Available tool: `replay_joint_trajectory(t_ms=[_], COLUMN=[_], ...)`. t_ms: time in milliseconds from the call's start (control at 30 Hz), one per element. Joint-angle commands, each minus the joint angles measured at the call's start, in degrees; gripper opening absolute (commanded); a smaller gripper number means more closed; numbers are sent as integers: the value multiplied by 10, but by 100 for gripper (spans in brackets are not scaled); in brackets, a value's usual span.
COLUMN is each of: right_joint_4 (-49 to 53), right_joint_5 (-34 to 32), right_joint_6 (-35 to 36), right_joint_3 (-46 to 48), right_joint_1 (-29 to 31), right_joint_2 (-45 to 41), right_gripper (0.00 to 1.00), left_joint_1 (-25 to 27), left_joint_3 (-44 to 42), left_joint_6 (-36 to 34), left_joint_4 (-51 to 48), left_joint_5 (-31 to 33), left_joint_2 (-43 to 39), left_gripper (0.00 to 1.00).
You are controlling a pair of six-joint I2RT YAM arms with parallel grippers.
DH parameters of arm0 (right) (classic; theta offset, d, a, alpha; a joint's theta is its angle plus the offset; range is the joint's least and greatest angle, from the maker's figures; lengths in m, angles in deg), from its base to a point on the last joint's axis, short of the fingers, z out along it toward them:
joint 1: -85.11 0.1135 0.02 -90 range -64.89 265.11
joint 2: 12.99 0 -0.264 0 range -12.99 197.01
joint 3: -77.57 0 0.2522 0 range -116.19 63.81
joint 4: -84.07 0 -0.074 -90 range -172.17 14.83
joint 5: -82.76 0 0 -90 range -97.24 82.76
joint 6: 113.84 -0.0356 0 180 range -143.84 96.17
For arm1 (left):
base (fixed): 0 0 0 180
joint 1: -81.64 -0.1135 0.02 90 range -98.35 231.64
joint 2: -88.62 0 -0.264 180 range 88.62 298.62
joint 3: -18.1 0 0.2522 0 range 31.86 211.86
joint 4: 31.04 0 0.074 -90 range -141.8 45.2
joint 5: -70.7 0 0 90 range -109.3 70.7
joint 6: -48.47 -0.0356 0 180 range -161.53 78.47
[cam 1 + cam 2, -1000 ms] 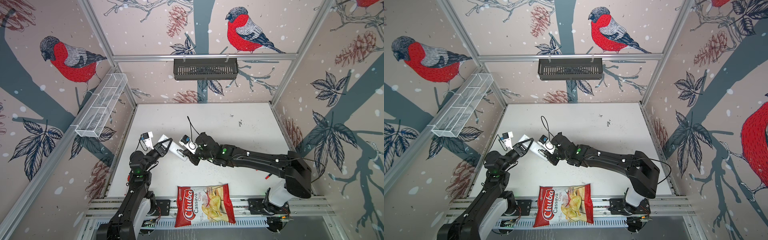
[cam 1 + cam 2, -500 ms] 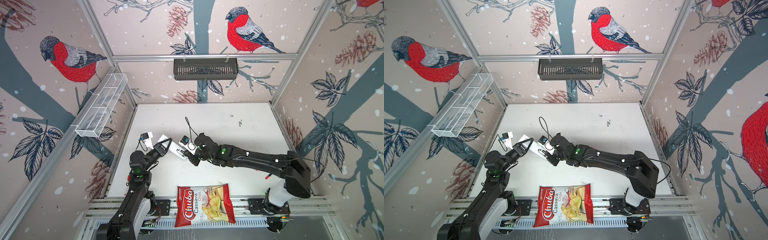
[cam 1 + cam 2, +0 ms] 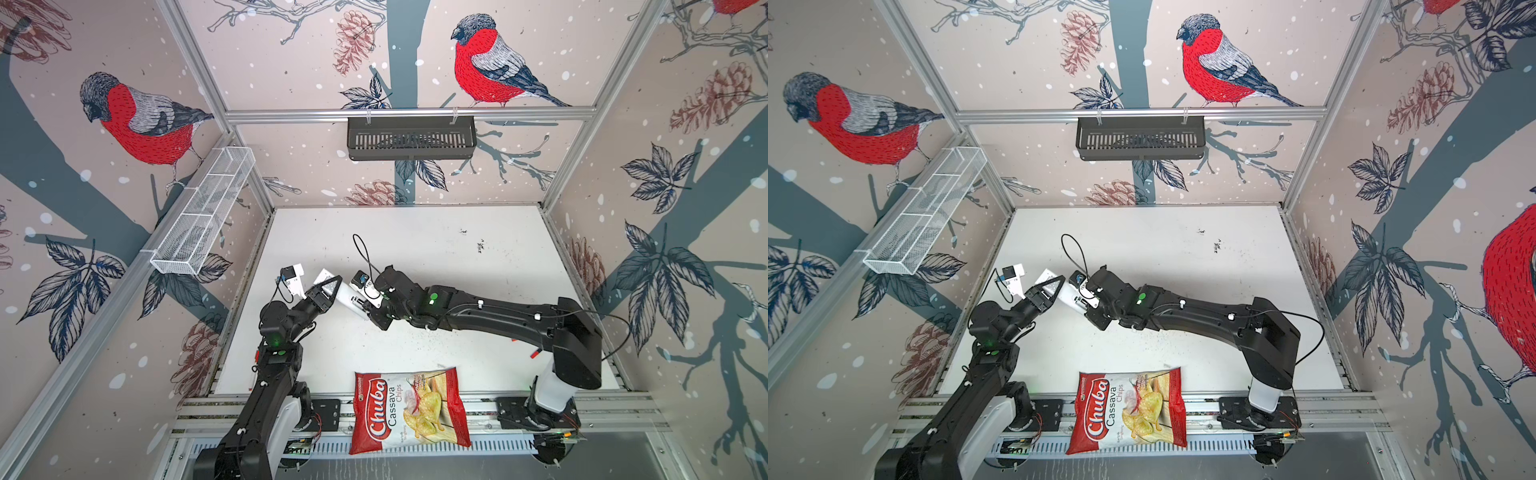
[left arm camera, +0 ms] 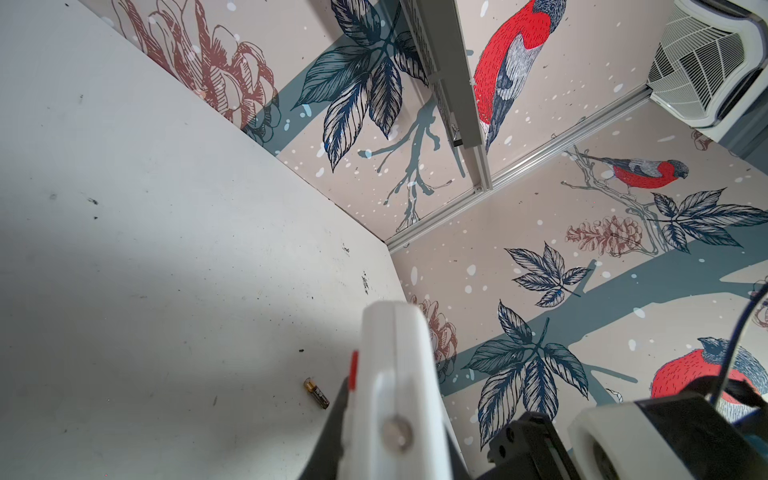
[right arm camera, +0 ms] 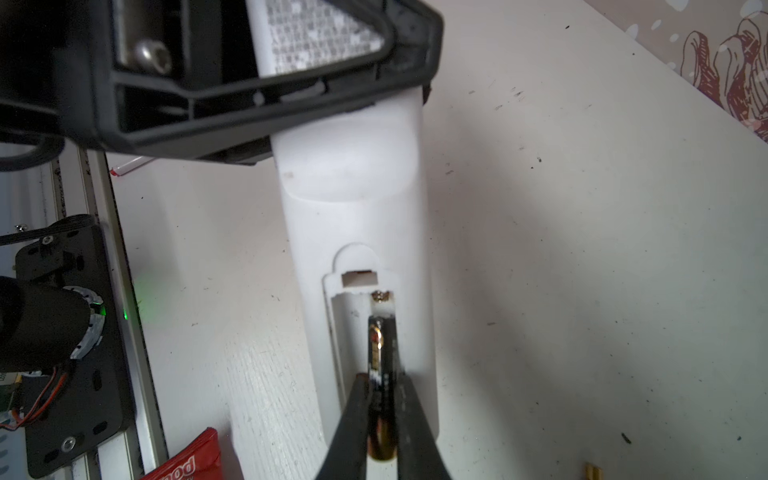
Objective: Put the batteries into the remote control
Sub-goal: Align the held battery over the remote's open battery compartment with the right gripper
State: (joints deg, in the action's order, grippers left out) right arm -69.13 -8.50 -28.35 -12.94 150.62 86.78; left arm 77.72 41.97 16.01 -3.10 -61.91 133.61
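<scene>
My left gripper is shut on one end of the white remote control, holding it above the table with its back up; both top views show this. The battery compartment is open. My right gripper is shut on a dark battery with gold ends. That battery is held lengthwise over the compartment, its far end just short of the spring contact. In the left wrist view the remote stands between my fingers, and a second battery lies on the table beside it.
A red Chuba chips bag lies on the table's front edge. A black basket hangs on the back wall, a white wire basket on the left wall. A small red bit lies near the right arm's base.
My right gripper has moved a little to the left along the remote, toward the left gripper, with the battery in it. The left arm has held still.
</scene>
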Motion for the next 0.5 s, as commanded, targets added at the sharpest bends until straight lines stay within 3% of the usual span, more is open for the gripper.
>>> replay_joint_trajectory(t_ms=[0, 467], right_joint_4=[25, 33], right_joint_5=[-43, -77], right_joint_6=[-18, -25], right_joint_3=[-13, -46], right_joint_1=[0, 3], right_joint_2=[8, 27], right_gripper=[11, 10], left_joint_1=[1, 1], left_joint_3=[4, 5], left_joint_6=[10, 12], left_joint_4=[25, 26], left_joint_5=[-27, -30], left_joint_2=[-3, -5], left_gripper=[0, 0])
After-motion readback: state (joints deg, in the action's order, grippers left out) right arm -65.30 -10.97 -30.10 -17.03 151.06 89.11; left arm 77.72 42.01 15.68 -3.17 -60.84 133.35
